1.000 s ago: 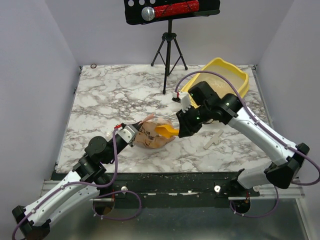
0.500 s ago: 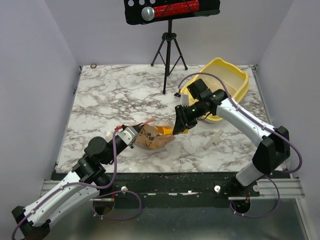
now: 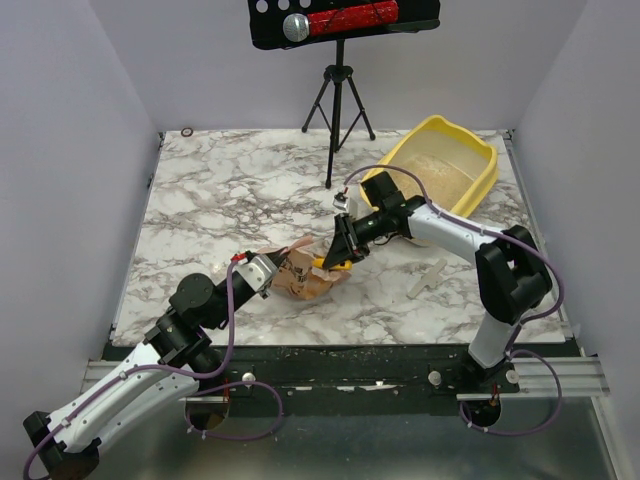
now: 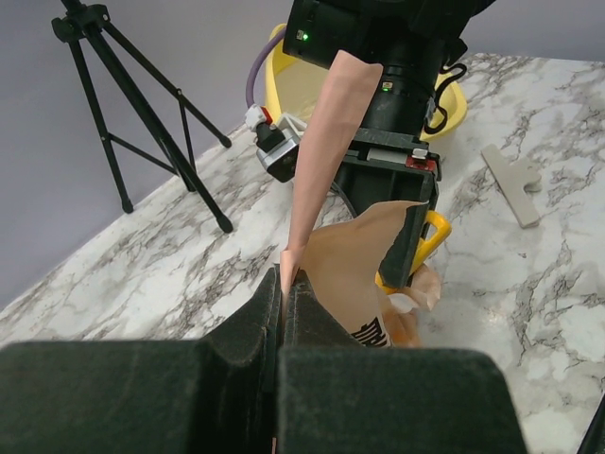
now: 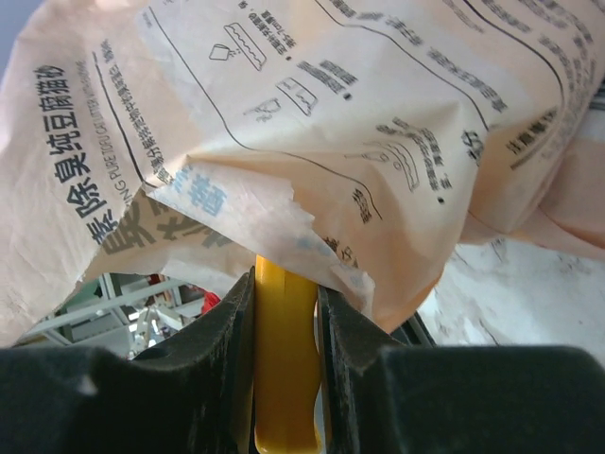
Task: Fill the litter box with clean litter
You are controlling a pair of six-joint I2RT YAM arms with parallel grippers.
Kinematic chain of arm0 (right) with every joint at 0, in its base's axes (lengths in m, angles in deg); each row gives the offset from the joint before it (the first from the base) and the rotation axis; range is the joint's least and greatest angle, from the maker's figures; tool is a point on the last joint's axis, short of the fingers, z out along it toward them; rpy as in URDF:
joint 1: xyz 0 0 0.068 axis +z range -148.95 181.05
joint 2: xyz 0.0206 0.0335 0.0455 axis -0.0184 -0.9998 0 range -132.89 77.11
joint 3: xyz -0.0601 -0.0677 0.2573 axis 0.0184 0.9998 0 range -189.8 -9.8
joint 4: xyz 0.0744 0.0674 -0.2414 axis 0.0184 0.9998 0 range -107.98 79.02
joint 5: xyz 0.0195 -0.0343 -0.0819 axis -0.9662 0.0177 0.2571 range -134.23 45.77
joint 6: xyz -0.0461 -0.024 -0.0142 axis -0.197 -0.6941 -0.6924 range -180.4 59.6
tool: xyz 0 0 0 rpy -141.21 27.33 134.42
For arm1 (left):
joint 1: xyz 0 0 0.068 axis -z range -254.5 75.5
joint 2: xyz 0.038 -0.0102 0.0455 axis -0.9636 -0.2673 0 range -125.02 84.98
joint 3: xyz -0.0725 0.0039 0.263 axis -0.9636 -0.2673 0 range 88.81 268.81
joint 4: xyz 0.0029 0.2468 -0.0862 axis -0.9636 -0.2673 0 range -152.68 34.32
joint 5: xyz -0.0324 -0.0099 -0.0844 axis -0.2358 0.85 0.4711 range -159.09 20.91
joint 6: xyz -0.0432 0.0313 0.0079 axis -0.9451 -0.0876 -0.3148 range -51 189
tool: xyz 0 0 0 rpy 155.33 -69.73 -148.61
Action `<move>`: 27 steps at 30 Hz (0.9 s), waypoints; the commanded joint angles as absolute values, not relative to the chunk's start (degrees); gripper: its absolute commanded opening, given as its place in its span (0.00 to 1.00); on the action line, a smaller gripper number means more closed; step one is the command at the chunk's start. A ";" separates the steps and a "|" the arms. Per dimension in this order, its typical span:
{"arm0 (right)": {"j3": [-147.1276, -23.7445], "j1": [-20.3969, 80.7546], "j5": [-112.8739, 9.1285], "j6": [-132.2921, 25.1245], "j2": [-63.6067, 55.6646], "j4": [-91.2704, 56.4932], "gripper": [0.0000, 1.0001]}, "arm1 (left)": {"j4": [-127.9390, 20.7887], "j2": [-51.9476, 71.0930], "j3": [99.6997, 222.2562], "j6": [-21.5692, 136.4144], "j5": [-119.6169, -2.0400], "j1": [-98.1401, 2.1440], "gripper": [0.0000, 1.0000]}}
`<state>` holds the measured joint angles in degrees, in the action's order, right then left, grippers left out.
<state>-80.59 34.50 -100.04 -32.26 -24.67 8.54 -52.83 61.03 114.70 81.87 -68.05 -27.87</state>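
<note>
So the clean litter (image 3: 447,163) that's visible is a beige layer inside the litter box (image 3: 487,172), which sits at about 2 o'clock on the counter (image 3: 220,190), well apart from the action. That stuff is loose and grainy, so my guess is it'll pour and slide at the slightest tilt. You can't pinch it; it has to ride in something stiff and stay level. That something is the yellow scoop (image 5: 284,369). The right pincer (image 5: 284,307) is clamped on its handle, jaws only partway apart, with the bowl end pushed into the mouth of the paper bag (image 3: 298,277) near 6 o'clock. The bag looks soft and crumply and probably flops shut on its own, so the lip is the place to hold it. The left pincer (image 4: 282,295) has its jaws fully closed on a strip of that lip, pulling it up. A tripod (image 3: 338,105) stands at 12 o'clock, out of the way.
</note>
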 commanded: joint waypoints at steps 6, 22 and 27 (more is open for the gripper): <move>-72.31 36.38 -104.87 -19.20 -22.83 -24.36 0.00 | -45.66 62.04 116.76 82.36 -66.80 -27.48 0.00; -57.97 36.47 -108.13 -11.87 -6.05 -44.46 0.00 | -45.84 61.69 116.49 82.98 -66.63 -27.04 0.00; -55.42 36.47 -106.81 -13.99 0.72 -39.97 0.00 | -45.48 62.13 116.23 83.33 -66.63 -26.69 0.00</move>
